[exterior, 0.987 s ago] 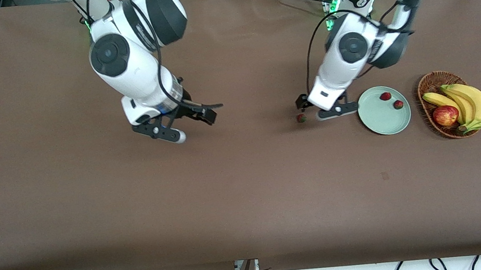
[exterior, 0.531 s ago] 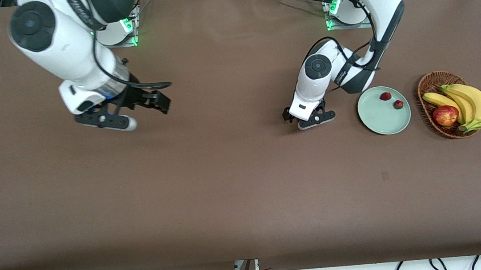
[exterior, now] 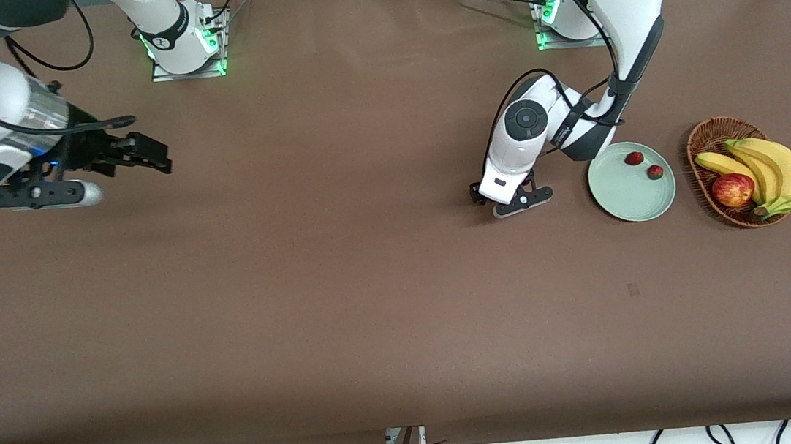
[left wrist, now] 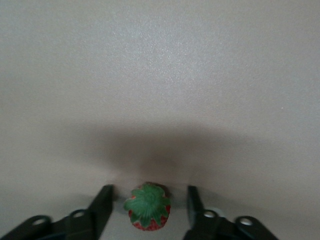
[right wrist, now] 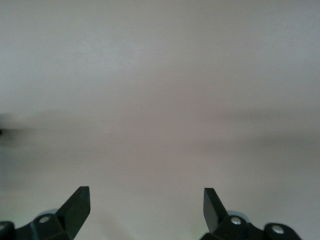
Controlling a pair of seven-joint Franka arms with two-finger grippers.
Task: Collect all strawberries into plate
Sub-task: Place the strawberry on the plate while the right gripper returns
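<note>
The pale mint-green plate [exterior: 621,202] lies beside the basket and holds two strawberries [exterior: 633,158] [exterior: 655,171]. My left gripper [exterior: 509,201] is down at the table beside the plate, on the side toward the right arm's end. In the left wrist view the gripper [left wrist: 149,190] is open, with the third strawberry [left wrist: 147,207] between its fingers [left wrist: 103,200] and a gap on each side. That berry is hidden under the hand in the front view. My right gripper [exterior: 152,153] [right wrist: 146,193] is open and empty over bare table at the right arm's end.
A brown wicker basket [exterior: 706,132] with bananas [exterior: 776,171] and a red-yellow apple [exterior: 732,189] stands at the left arm's end, beside the plate. Brown cloth covers the table. Cables hang at the edge nearest the front camera.
My right arm has swung away from the table's middle toward its own end. My left gripper has dropped around the third strawberry, which no longer shows in the front view.
</note>
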